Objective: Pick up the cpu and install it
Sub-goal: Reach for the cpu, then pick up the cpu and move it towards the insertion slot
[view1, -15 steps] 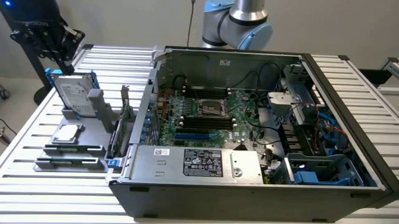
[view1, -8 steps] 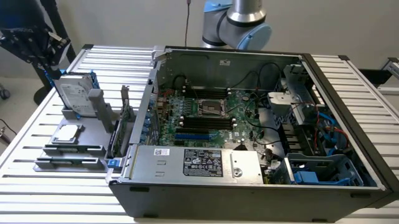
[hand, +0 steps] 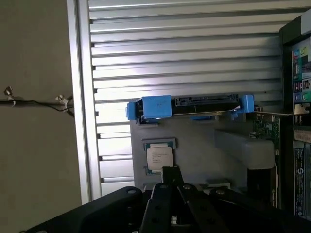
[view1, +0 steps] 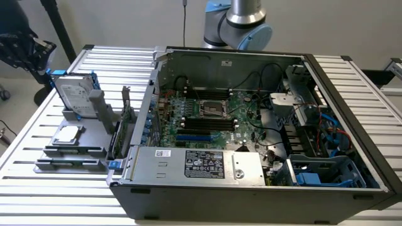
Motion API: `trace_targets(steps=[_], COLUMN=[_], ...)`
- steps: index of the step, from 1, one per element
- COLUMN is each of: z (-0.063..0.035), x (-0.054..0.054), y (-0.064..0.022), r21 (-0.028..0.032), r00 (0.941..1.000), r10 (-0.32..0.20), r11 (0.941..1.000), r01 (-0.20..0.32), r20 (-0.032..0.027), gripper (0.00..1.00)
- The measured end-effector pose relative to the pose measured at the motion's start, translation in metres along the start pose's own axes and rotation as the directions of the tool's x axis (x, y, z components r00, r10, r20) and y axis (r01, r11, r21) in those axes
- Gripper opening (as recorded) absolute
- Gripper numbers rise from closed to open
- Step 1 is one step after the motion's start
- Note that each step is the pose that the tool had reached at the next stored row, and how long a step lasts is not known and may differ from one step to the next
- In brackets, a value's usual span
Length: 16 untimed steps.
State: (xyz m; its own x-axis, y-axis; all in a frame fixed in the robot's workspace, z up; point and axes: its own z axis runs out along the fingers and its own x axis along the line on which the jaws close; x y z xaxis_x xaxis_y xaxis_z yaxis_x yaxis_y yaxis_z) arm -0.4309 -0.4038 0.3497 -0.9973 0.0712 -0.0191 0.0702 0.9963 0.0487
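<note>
Nothing gripped yet: hovered near the cpu (hand: 159, 158), lower centre of frame, with fingers (hand: 170, 174) seemingly drawn together, empty; stood at the pick-up approach.

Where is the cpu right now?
At the exterior view's left, the cpu lies on the grey stand beside the open computer case, near the upright hard drive.

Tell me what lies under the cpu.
The cpu lies flat on a grey holder beside the computer case. The holder's surface directly beneath it is covered by the chip itself.
</note>
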Motion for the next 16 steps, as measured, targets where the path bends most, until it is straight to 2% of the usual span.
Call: trace_targets(steps=[16], z=[-0.0001], x=[0.0001], y=[0.0000], r21=[0.0000], r00=[1.0000], r10=[0.000], r11=[1.0000], r01=[0.000], r20=[-0.0001], gripper=[0.12])
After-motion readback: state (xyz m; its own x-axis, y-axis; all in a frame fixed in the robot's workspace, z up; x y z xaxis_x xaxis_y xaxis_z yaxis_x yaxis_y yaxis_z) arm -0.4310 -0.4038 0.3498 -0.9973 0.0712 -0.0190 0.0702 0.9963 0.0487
